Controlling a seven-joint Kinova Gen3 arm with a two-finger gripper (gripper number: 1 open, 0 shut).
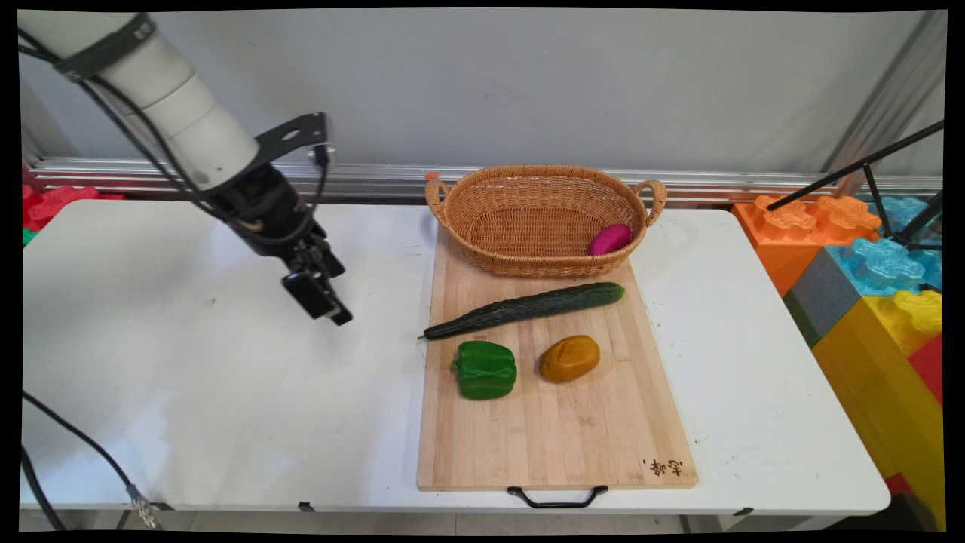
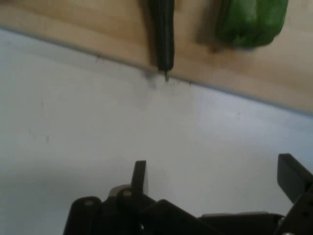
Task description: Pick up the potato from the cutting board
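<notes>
Nothing sits in your jaws: they hang open over the desk (image 1: 226, 392), left of the cucumber (image 1: 528, 308).

Main view looks down across the table (image 1: 226, 422); hand view (close above it) shares the cucumber (image 1: 528, 308) tip.

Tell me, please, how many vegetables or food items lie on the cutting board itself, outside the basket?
3: the cucumber lies slanted just in front of the basket, the green pepper sits below its left end, and the orange-brown item sits right of the pepper. None appears hidden.
</notes>
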